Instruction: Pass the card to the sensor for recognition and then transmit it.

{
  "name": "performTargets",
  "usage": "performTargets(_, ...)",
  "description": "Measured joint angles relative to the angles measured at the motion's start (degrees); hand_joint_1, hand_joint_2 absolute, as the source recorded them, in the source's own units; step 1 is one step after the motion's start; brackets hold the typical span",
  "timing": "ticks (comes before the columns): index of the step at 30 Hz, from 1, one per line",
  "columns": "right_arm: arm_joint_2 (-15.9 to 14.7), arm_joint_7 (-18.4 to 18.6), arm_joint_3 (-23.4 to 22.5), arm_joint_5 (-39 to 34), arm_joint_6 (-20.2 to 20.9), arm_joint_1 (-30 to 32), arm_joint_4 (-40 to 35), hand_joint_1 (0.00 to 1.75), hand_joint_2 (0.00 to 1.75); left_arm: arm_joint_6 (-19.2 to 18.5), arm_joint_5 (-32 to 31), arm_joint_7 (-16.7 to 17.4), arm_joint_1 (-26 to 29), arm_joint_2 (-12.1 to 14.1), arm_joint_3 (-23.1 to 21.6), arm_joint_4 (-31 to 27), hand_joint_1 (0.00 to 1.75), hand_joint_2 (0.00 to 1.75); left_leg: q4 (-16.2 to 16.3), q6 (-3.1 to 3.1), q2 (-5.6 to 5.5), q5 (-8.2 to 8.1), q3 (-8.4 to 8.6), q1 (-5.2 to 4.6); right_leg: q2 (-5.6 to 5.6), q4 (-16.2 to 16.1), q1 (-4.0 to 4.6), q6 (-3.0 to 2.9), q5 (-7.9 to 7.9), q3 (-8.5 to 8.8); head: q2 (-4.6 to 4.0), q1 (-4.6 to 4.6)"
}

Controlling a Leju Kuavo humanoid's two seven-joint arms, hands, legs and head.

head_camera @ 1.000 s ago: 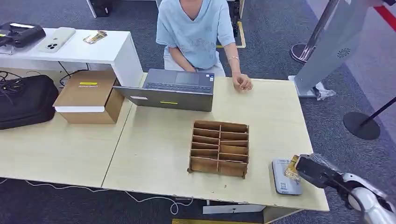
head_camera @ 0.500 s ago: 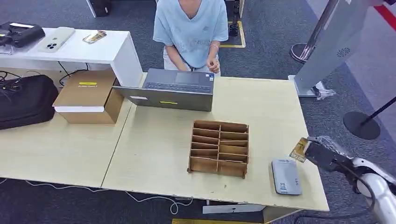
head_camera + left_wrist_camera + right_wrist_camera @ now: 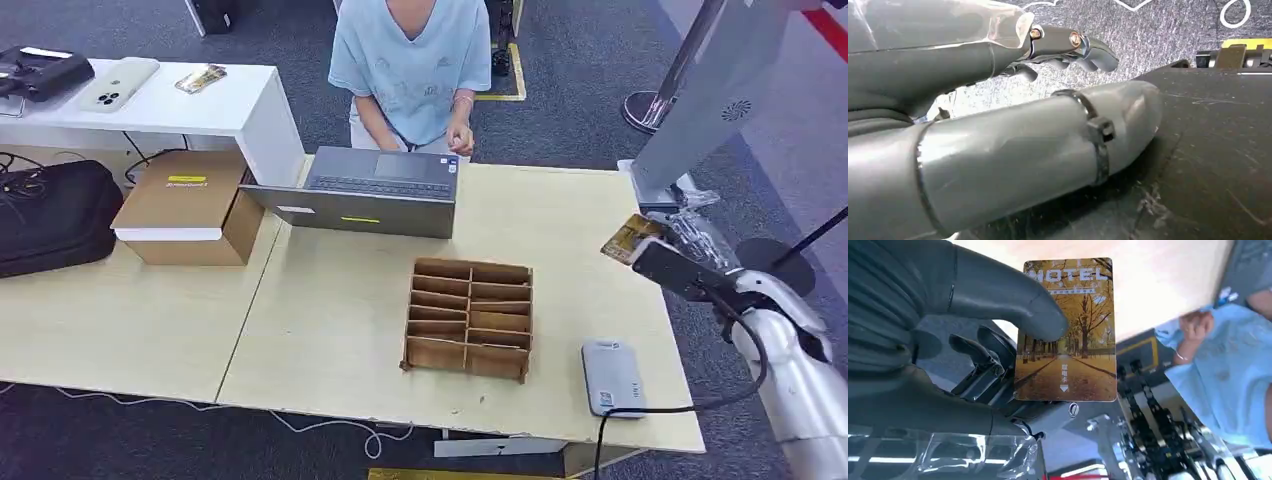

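Note:
My right hand [image 3: 678,264] hovers over the table's right edge, level with the far end of the wooden divider box. It pinches a golden hotel card [image 3: 630,237] between thumb and fingers. In the right wrist view the card [image 3: 1083,340] faces the camera with the thumb [image 3: 1013,305] pressed on its face. The grey card sensor [image 3: 612,377] lies flat near the front right corner of the table [image 3: 330,320], well behind the hand and with nothing on it. My left hand [image 3: 1048,100] hangs beside my body, fingers loosely apart, holding nothing.
A person [image 3: 410,60] sits at the far side behind a grey laptop [image 3: 370,190], both hands low. A wooden divider box [image 3: 470,318] stands mid-table. A cardboard box [image 3: 190,205] and black bag [image 3: 55,215] lie left. A grey kiosk [image 3: 700,110] stands far right.
My right hand has lifted the card off the sensor and carried it up and away along the table's right edge. The person's hand has left the table and drawn back to the lap.

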Motion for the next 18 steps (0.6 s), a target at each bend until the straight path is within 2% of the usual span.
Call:
performTargets(3, 2.2, 1.7, 2.3, 4.5, -3.8, -4.5, 0.5, 1.75, 1.75, 0.0, -0.2, 0.0, 0.0, -0.2, 0.0, 0.0, 0.00, 0.00, 0.0, -0.01, 0.01, 0.01, -0.02, 0.00, 0.01, 0.0, 0.00, 0.00, 0.00, 0.00, 0.00, 0.02)
performTargets(7, 5.8, 6.4, 6.6, 13.2, -10.9, -11.5, 3.0, 1.75, 1.75, 0.1, -0.2, 0.0, -0.2, -0.4, 0.1, 0.0, 0.00, 0.00, 0.0, -0.06, 0.04, 0.05, 0.07, 0.02, 0.08, 0.0, 0.01, -0.01, 0.01, 0.00, 0.00, 0.02)
performTargets(9, 7.3, 8.5, 8.4, 17.1, -14.1, -13.8, 4.1, 1.75, 1.75, 0.0, -0.4, 0.0, -0.2, -0.6, 0.1, 0.0, 0.00, 0.00, 0.0, 0.00, -0.02, 0.09, 0.01, 0.02, -0.01, 0.0, 0.01, -0.01, 0.01, 0.01, 0.00, 0.02)
performTargets(11, 9.6, 11.2, 10.6, 22.7, -19.0, -15.9, 5.4, 1.75, 1.75, 0.0, -0.8, 0.0, -0.2, -0.7, 0.1, 0.0, 0.00, 0.00, 0.0, 0.00, -0.01, 0.09, 0.01, 0.02, 0.02, 0.0, 0.02, -0.01, 0.01, 0.00, 0.00, 0.02)
performTargets(13, 11.5, 12.2, 12.1, 26.3, -22.1, -17.4, 6.2, 1.75, 1.75, -0.6, -1.3, 0.0, -0.4, -0.8, 0.1, 0.0, 0.00, 0.00, 0.0, 0.00, 0.00, 0.09, 0.01, 0.02, 0.04, 0.0, 0.02, -0.01, 0.01, 0.00, 0.00, 0.02)
performTargets(18, 17.3, 13.8, 15.1, 31.4, -25.2, -21.8, 9.1, 1.75, 1.75, -1.2, -2.2, -0.1, -0.7, -1.0, 0.1, 0.0, 0.00, 0.00, 0.0, -0.01, 0.00, 0.09, 0.03, 0.03, 0.05, 0.0, 0.03, -0.01, 0.01, -0.03, 0.00, 0.00)
